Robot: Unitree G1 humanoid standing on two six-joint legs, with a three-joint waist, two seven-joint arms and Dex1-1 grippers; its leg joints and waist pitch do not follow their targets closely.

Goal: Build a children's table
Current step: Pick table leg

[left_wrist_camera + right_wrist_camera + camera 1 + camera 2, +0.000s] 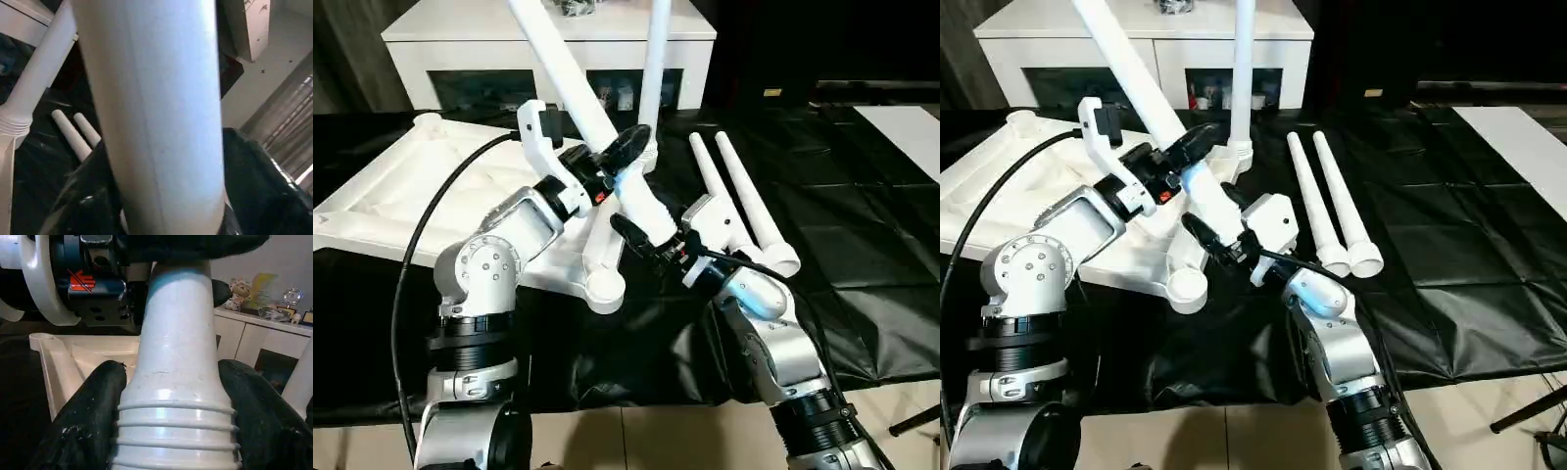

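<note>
White plastic is the material throughout: the tabletop (431, 186) lies upside down on the counter (862, 215), which is covered in black sheeting, with its ribbed underside up and its rounded corner sockets showing. One leg (653, 69) already stands upright in the far right socket, and the near right socket (605, 287) is still open. A second leg (597, 127) is held slanted above that corner, its narrow end pointing up and far left, its ribbed thick end low and near. The left hand (607, 162) is clamped around the middle of this leg, and the right hand (641, 235) is closed on it just above the ribbed end, as the right wrist view shows with a black finger (93, 401) on each side of the tube. Two more legs (744, 201) lie side by side on the sheeting to the right, thick ends nearest the robot. Beyond the counter stands a white cabinet (548, 49) with dark glass doors. The leg looks light, hollow and stiff, but its smooth taper probably lets it slip through a loose hold. Holding close to the ribbed collar, where the surface gives purchase, seems wise, with the other hand higher up to steer the tilt. Seating likely needs the end lined up squarely over the open socket before pushing.
</note>
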